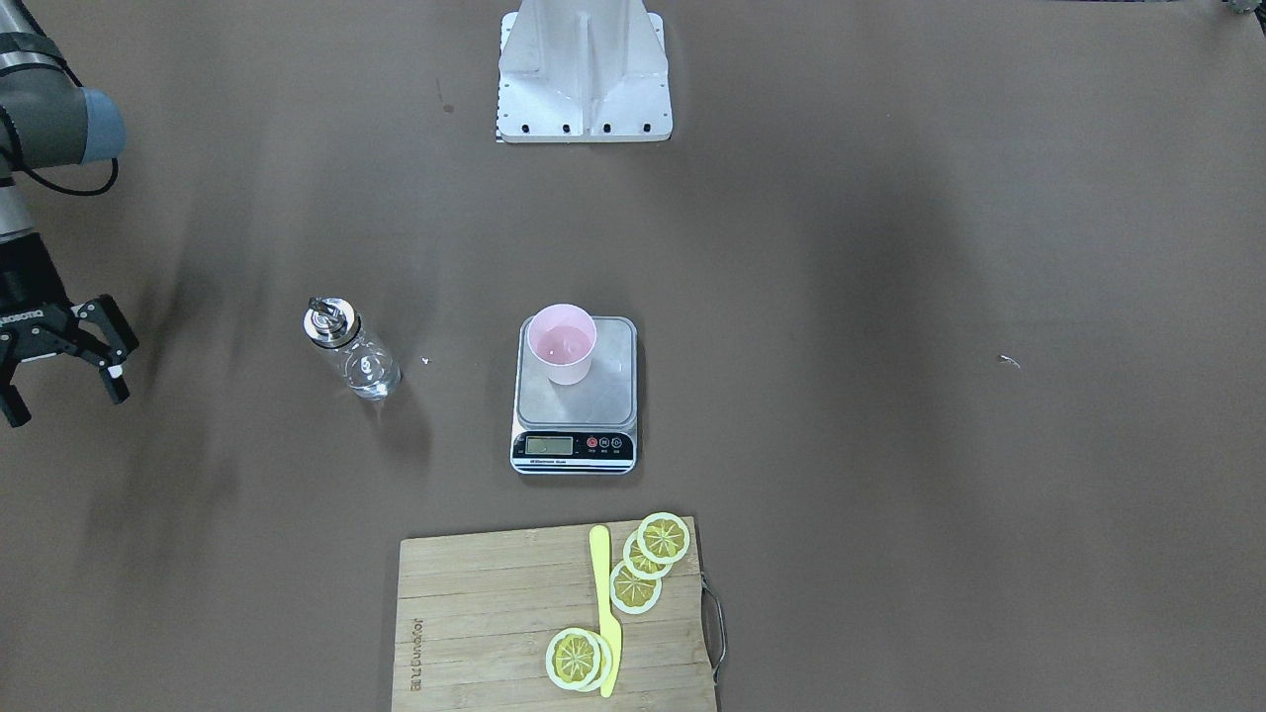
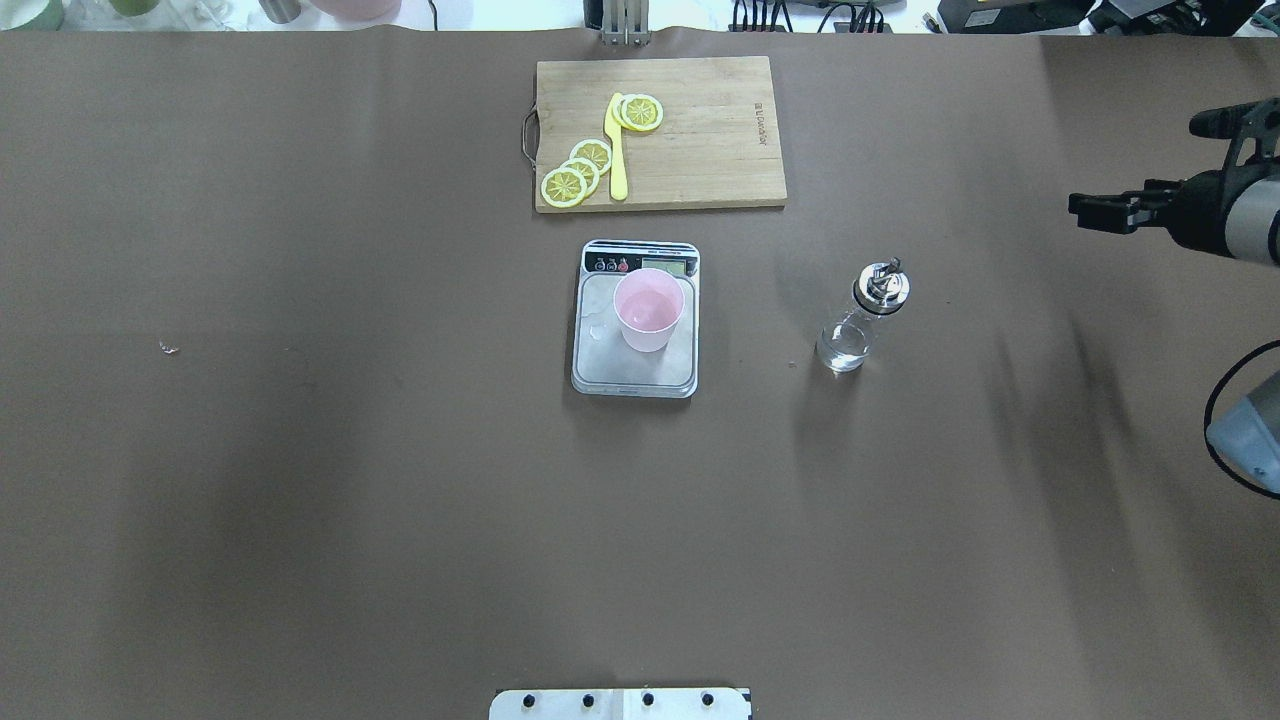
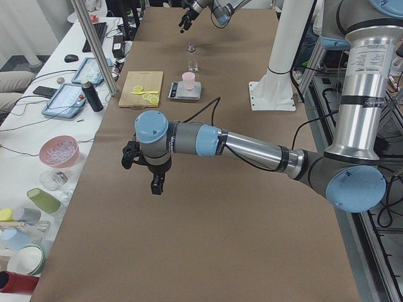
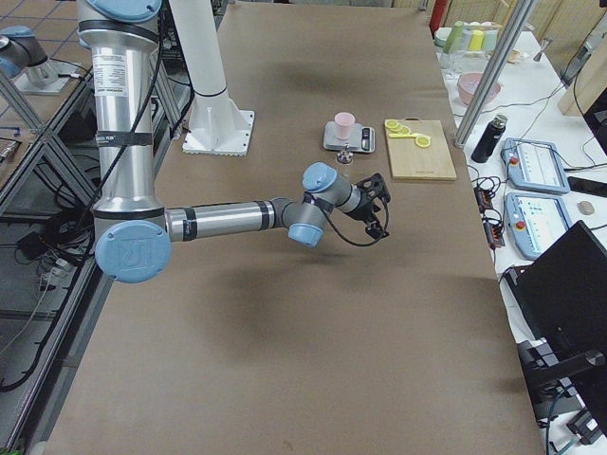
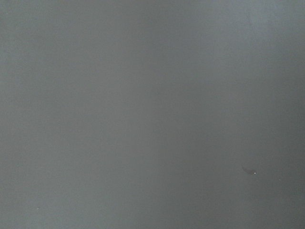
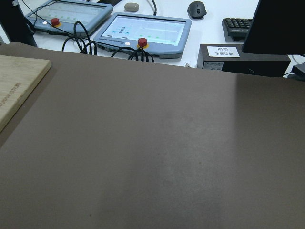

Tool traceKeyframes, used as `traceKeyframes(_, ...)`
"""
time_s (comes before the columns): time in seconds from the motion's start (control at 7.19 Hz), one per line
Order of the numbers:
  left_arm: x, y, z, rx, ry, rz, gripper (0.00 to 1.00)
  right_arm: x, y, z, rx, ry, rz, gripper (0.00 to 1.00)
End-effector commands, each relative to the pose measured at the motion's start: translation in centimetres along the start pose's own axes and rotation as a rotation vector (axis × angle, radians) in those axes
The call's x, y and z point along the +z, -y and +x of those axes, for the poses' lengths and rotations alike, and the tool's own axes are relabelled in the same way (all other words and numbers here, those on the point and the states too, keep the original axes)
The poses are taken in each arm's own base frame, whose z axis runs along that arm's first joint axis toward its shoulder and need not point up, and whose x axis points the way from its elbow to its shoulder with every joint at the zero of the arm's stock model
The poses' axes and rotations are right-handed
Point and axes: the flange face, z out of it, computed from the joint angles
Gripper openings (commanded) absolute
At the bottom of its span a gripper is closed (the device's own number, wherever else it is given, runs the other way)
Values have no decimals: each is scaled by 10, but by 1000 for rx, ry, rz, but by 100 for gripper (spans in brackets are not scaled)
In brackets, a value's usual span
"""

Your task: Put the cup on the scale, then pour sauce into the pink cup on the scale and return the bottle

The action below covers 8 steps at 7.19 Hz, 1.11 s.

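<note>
Right tool point(image 1: 66, 400) spread, empty (left tool point(image 3: 143, 173): cannot tell); cup point(image 1: 562, 344) stands on scale point(image 1: 579, 400), bottle point(image 1: 356, 351) near.

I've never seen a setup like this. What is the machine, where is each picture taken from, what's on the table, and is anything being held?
Two robot arms with two-finger jaws work at a table. Views: one camera faces the robot, one looks over its shoulders, two sit at the table's ends, one rides each wrist. A pink cup stands on a kitchen scale; a glass bottle stands upright beside it, apart. Beyond lies a cutting board with lemon slices and a yellow knife. The right gripper hangs off to one side, jaws open, empty. The left gripper hovers over bare table; its jaws' state is unclear.
</note>
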Motion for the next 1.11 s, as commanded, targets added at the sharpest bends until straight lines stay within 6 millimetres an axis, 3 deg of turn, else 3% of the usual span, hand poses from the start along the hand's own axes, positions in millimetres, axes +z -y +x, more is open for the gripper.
traceKeyframes(0.0,5,0,-6,54,-2,-12,99,-17,34,58,49,-35,-161,100)
traceKeyframes(0.14,12,-1,-14,47,-2,-25,99,-23,45,76,138,-48,-269,100)
traceKeyframes(0.28,27,2,-32,53,2,-56,99,-40,76,94,250,-18,-349,100)
traceKeyframes(0.42,42,6,-50,45,1,-87,99,-59,83,121,237,-15,-349,100)
traceKeyframes(0.7,60,2,-81,-5,-1,-119,99,-66,85,149,155,-64,-369,100)
traceKeyframes(0.83,59,0,-93,0,76,-136,99,-73,82,171,193,-83,-383,100)
traceKeyframes(0.97,68,-5,-106,-21,83,-158,99,-73,70,186,194,-90,-446,100)
